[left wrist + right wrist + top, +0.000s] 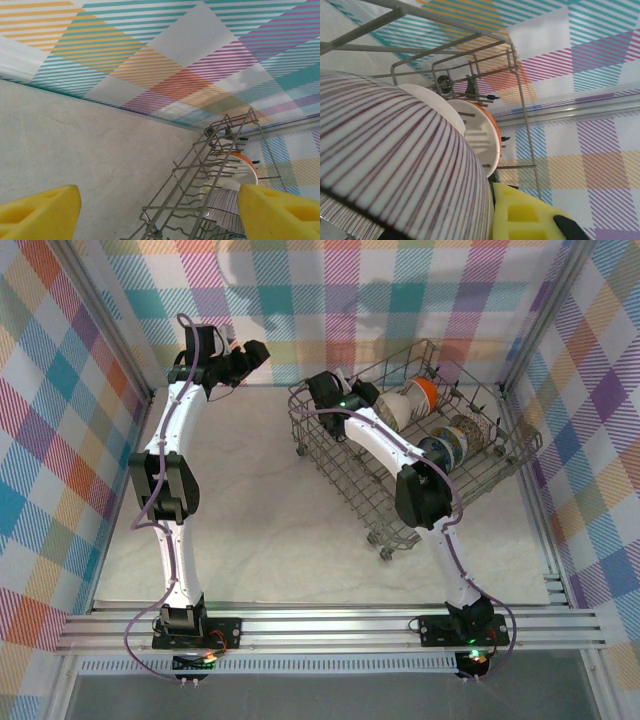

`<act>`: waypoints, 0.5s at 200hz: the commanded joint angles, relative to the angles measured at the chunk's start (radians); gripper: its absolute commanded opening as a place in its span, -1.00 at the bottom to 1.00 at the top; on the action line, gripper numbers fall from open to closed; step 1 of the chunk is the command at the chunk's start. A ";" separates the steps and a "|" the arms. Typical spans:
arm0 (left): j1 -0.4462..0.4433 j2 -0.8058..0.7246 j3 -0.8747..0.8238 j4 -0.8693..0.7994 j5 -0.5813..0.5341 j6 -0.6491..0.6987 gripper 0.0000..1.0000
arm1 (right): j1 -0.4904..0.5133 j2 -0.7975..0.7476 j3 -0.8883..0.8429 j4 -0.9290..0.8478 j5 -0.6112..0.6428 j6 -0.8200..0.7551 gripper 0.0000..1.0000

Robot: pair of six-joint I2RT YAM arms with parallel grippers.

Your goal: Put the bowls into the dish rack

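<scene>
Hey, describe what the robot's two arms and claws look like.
The left arm and right arm both have white links, black joints and a purple cable alongside. Their black bases show green lights. The left claw pads and right claw pad are yellow foam.

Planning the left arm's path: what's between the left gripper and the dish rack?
Only bare tabletop lies between left gripper and dish rack, in the top view.

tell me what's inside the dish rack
A striped bowl, a white bowl, an orange bowl, three patterned bowls. The right arm covers the dish rack's left part.
</scene>
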 commanded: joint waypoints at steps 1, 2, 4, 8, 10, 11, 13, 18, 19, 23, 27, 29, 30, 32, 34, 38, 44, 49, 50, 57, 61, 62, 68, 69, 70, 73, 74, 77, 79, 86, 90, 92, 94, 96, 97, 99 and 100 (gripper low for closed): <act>-0.013 -0.054 0.001 0.016 0.033 0.010 0.63 | 0.009 -0.118 0.002 0.046 0.094 -0.017 -1.00; -0.013 -0.054 0.001 0.016 0.033 0.009 0.63 | 0.009 -0.119 0.000 0.044 0.096 -0.015 -1.00; -0.013 -0.053 0.001 0.016 0.034 0.008 0.64 | 0.009 -0.122 -0.002 0.039 0.100 -0.012 -1.00; -0.013 -0.053 0.001 0.017 0.035 0.008 0.64 | 0.009 -0.128 -0.010 0.031 0.106 -0.004 -1.00; -0.013 -0.053 0.001 0.017 0.036 0.008 0.63 | 0.008 -0.131 -0.014 0.027 0.109 0.001 -1.00; -0.013 -0.053 0.001 0.017 0.037 0.009 0.63 | 0.008 -0.133 -0.016 0.025 0.110 0.004 -1.00; -0.013 -0.054 0.001 0.017 0.037 0.009 0.63 | 0.009 -0.136 -0.020 0.019 0.113 0.008 -1.00; -0.013 -0.055 0.001 0.017 0.039 0.008 0.64 | 0.010 -0.143 -0.029 0.005 0.116 0.022 -1.00; -0.013 -0.055 0.001 0.017 0.039 0.008 0.64 | 0.009 -0.145 -0.030 0.001 0.116 0.024 -1.00; -0.013 -0.054 0.001 0.017 0.041 0.008 0.64 | 0.007 -0.151 -0.038 -0.008 0.121 0.038 -1.00; -0.013 -0.055 0.001 0.015 0.042 0.009 0.64 | 0.008 -0.155 -0.046 -0.016 0.127 0.049 -1.00; -0.013 -0.056 0.001 0.015 0.042 0.008 0.64 | 0.008 -0.157 -0.049 -0.019 0.128 0.054 -1.00; -0.013 -0.056 0.001 0.015 0.043 0.008 0.64 | 0.008 -0.159 -0.051 -0.021 0.128 0.056 -1.00; -0.013 -0.056 0.001 0.015 0.043 0.008 0.64 | 0.008 -0.163 -0.056 -0.022 0.130 0.060 -1.00; -0.014 -0.056 0.001 0.015 0.044 0.007 0.63 | 0.008 -0.165 -0.060 -0.023 0.131 0.063 -1.00; -0.013 -0.056 0.001 0.016 0.045 0.007 0.63 | 0.007 -0.171 -0.067 -0.024 0.136 0.066 -1.00; -0.013 -0.057 0.000 0.016 0.047 0.005 0.64 | 0.008 -0.177 -0.075 -0.023 0.143 0.070 -1.00; -0.013 -0.057 0.000 0.016 0.048 0.005 0.64 | 0.008 -0.183 -0.080 -0.026 0.145 0.074 -1.00; -0.013 -0.056 0.000 0.016 0.048 0.004 0.64 | 0.008 -0.183 -0.081 -0.027 0.147 0.075 -1.00; -0.013 -0.055 0.000 0.017 0.050 0.001 0.63 | 0.008 -0.189 -0.090 -0.031 0.150 0.080 -1.00; -0.013 -0.054 0.000 0.018 0.052 0.000 0.64 | 0.008 -0.192 -0.095 -0.033 0.154 0.080 -1.00; -0.013 -0.054 0.000 0.018 0.053 0.000 0.64 | 0.008 -0.193 -0.096 -0.034 0.155 0.081 -1.00; -0.013 -0.056 0.000 0.020 0.055 -0.001 0.64 | 0.008 -0.196 -0.106 -0.038 0.162 0.085 -1.00; -0.013 -0.057 0.000 0.021 0.055 -0.001 0.64 | 0.007 -0.198 -0.107 -0.038 0.162 0.085 -1.00; -0.013 -0.057 0.001 0.021 0.055 -0.001 0.64 | 0.007 -0.198 -0.109 -0.039 0.163 0.086 -1.00; -0.013 -0.056 0.001 0.021 0.056 -0.003 0.64 | 0.008 -0.200 -0.114 -0.044 0.165 0.091 -1.00; -0.013 -0.057 0.001 0.022 0.056 -0.004 0.64 | 0.008 -0.202 -0.116 -0.046 0.166 0.093 -1.00; -0.013 -0.057 0.001 0.022 0.056 -0.003 0.64 | 0.008 -0.205 -0.122 -0.052 0.168 0.101 -1.00; -0.013 -0.057 0.001 0.023 0.057 -0.004 0.64 | 0.008 -0.206 -0.126 -0.059 0.169 0.107 -1.00; -0.013 -0.057 0.002 0.024 0.059 -0.006 0.64 | 0.008 -0.216 -0.140 -0.071 0.174 0.129 -1.00; -0.013 -0.055 0.003 0.024 0.060 -0.006 0.64 | 0.008 -0.221 -0.149 -0.079 0.175 0.138 -1.00; -0.013 -0.055 0.003 0.025 0.059 -0.006 0.64 | 0.007 -0.222 -0.154 -0.082 0.175 0.144 -1.00; -0.013 -0.055 0.003 0.025 0.060 -0.006 0.63 | 0.006 -0.225 -0.160 -0.084 0.175 0.148 -1.00; -0.014 -0.055 0.004 0.025 0.060 -0.006 0.64 | 0.007 -0.228 -0.164 -0.087 0.177 0.151 -1.00; -0.013 -0.054 0.003 0.025 0.060 -0.006 0.63 | 0.007 -0.228 -0.167 -0.087 0.178 0.152 -1.00; -0.013 -0.054 0.003 0.025 0.060 -0.006 0.63 | 0.006 -0.230 -0.171 -0.085 0.179 0.153 -1.00; -0.013 -0.054 0.003 0.025 0.061 -0.006 0.63 | 0.007 -0.231 -0.174 -0.087 0.180 0.154 -1.00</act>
